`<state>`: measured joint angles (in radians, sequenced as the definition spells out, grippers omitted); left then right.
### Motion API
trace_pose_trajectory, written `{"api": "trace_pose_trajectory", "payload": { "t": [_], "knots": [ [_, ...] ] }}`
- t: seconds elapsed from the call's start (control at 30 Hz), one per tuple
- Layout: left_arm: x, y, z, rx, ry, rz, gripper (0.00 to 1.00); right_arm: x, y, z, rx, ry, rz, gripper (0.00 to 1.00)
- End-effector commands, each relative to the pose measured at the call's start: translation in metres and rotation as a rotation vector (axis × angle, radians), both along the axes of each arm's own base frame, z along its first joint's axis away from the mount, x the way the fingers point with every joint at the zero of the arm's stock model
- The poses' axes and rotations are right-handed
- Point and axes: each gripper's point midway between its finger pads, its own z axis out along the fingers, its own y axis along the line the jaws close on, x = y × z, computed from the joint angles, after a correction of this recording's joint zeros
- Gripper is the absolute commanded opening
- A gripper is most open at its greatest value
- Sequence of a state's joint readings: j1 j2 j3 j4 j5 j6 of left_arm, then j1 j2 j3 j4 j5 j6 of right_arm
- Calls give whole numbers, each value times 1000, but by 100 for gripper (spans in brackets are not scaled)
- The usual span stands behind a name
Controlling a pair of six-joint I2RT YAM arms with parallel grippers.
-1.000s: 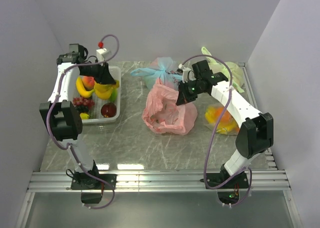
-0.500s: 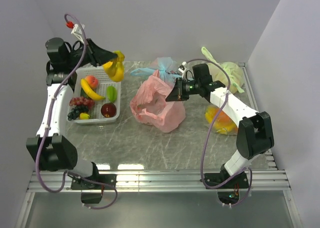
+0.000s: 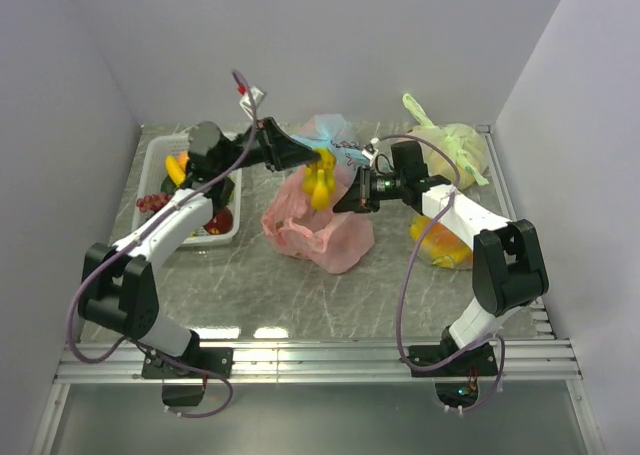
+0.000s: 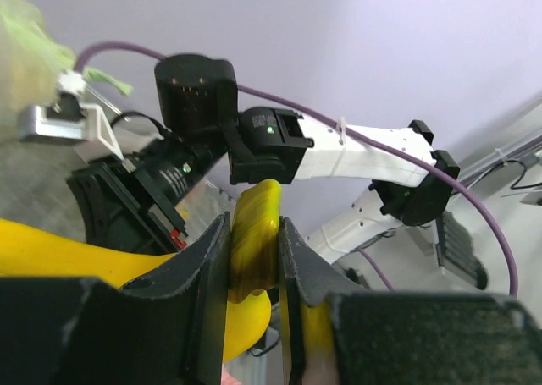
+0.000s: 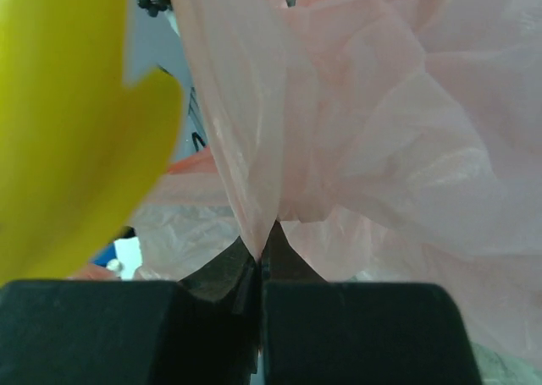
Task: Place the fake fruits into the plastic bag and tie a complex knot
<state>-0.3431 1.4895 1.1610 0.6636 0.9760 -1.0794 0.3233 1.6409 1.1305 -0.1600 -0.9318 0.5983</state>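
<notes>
My left gripper (image 3: 308, 156) is shut on the stem of the yellow banana bunch (image 3: 320, 180) and holds it in the air over the open mouth of the pink plastic bag (image 3: 322, 237). In the left wrist view the stem (image 4: 254, 241) sits clamped between the fingers (image 4: 200, 271). My right gripper (image 3: 345, 197) is shut on the pink bag's rim and holds it up; the pinched film (image 5: 254, 207) shows in the right wrist view with the bananas (image 5: 76, 123) beside it. Other fake fruits, an apple (image 3: 218, 218) and grapes (image 3: 152, 203), lie in the white basket (image 3: 225, 237).
A tied light blue bag (image 3: 325, 135) lies behind the pink bag. A pale green bag (image 3: 455, 145) sits at the back right, and an orange and yellow bag (image 3: 445, 240) lies under my right arm. Grey walls close in on three sides.
My left arm has swung right from above the basket, carrying the bananas over the pink bag's mouth. My right gripper has kept hold of the bag's rim and shifted slightly left.
</notes>
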Motion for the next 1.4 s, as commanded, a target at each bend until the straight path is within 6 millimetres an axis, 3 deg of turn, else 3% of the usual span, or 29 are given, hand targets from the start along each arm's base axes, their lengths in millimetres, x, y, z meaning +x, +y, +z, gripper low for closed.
{"api": "trace_pose_trajectory", "payload": {
  "t": [0.0, 0.1, 0.17, 0.23, 0.33, 0.43, 0.53, 0.6, 0.67, 0.77, 0.9, 1.03, 1.13, 1.23, 1.37],
  "knots": [
    [-4, -12, -1, -91, -14, -32, 0, -3, -10, 18, 49, -45, -4, 0],
    [-7, -18, -47, -68, 112, -128, 1, -2, -16, 14, 48, -36, -16, 0],
    [-22, -18, -62, -82, 115, -202, 1, 1, -20, 17, 60, -31, -30, 0],
    [-22, -20, -95, -37, 188, -203, 0, 5, -22, 22, 79, -36, -31, 0],
    [-26, -18, -115, 26, 83, -189, 1, 5, -24, 23, 68, -29, -29, 0],
    [-25, -17, -94, 34, -9, -194, 1, -1, -27, 11, 33, -20, -17, 0],
    [-28, -13, -56, 30, -100, -182, 1, -5, -30, 4, 13, -17, -23, 0],
    [-37, -11, -30, 32, -135, -184, 1, -5, -32, 2, -9, -27, -30, 0],
    [-52, -8, -17, 29, -159, -217, 1, 1, -33, 6, -14, -47, -44, 0],
    [-67, -7, -19, 61, -144, -279, 0, 11, -28, 18, 25, -56, -71, 0],
    [-85, -11, -30, 84, -111, -379, 0, 28, -14, 52, 133, -131, -82, 0],
    [-91, -17, -51, 95, -34, -434, 0, 24, -1, 77, 199, -188, -34, 0],
    [-86, -18, -68, 97, 4, -432, 0, 8, 5, 85, 205, -203, 8, 0],
    [-66, -18, -76, 87, 3, -351, 0, -5, 1, 80, 175, -206, 20, 0],
    [-45, -21, -101, 138, 38, -319, 0, -21, -5, 79, 166, -228, 22, 0]
  ]
}}
